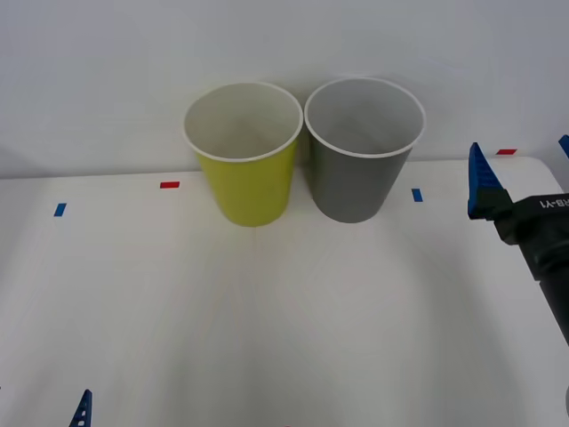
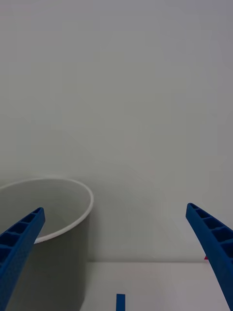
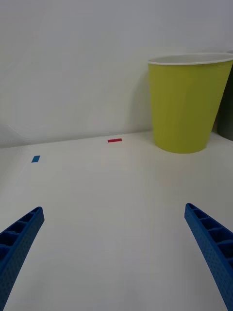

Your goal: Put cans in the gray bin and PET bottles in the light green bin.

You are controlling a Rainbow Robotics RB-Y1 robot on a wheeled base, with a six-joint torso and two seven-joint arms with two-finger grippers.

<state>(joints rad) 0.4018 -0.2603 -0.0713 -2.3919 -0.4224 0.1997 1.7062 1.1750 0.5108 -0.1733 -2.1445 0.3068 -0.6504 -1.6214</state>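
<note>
White tabletop (image 1: 267,338) takes up most of the front view, with the two bins standing side by side at its far edge, around twelve o'clock from the robot. Yellow-green and white-rimmed, the light green bin (image 1: 244,156) sits toward eleven o'clock; the gray bin (image 1: 363,151) stands touching or just beside it toward one o'clock. Both are upright and look empty as far as their insides show.

At about three o'clock the right gripper (image 2: 116,257) is raised near the gray bin, fingers spread wide with nothing between them; its wrist view looks across the gray rim to the wall. Down at about seven o'clock the left gripper (image 3: 114,252) hangs well above the table, also spread wide and empty, facing the light green bin from well back.

Small tape marks dot the surface: a red strip (image 1: 169,185) and a blue one (image 1: 60,210) on the left side, another blue one (image 1: 417,194) beside the gray bin.

No can or bottle lies on the visible table, so I cannot tell where the can is. I judge the step in hand is finding the next item. To do it well, keep both grippers clear of the bin rims, locate the item first, then close around its middle with the fingers square to its body, and lift high enough to pass over the white rim before releasing
</note>
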